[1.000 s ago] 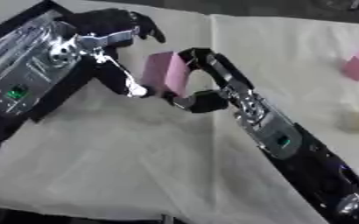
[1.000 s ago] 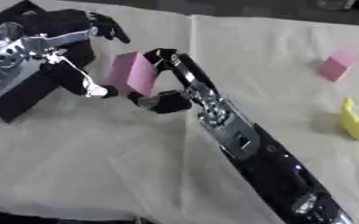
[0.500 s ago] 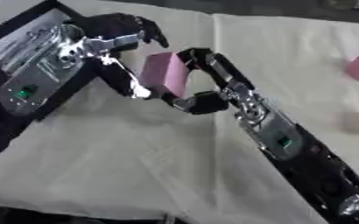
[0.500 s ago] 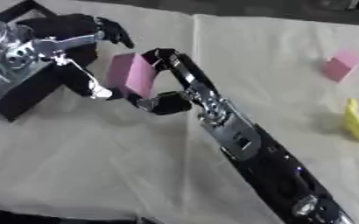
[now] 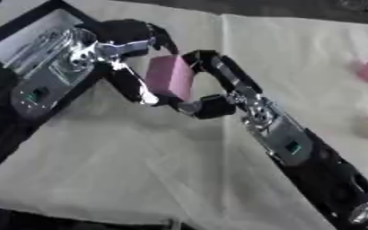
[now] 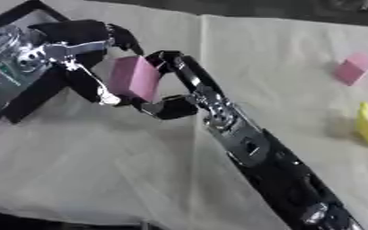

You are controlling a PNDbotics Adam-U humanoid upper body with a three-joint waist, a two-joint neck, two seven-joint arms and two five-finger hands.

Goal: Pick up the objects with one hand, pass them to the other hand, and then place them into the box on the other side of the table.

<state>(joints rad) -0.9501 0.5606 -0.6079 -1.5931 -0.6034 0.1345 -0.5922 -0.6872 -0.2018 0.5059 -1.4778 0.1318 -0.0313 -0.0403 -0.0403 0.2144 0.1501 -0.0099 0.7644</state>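
Handover of pink block (image 5: 170,77) in mid-air, near the table's left side
Right hand (image 5: 211,85) pinches the block between curled fingers and thumb; left hand (image 5: 124,54) curls round its other side, above the cream cloth (image 5: 140,161), beside the black box (image 5: 30,27). Block looks rigid, light, flat-faced and matte, likely foam; opposite broad faces seem the safest hold

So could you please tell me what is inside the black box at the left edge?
The black box shows only a pale floor at its far corner. The left robot hand and its arm cover the rest, so anything lying there cannot be seen.
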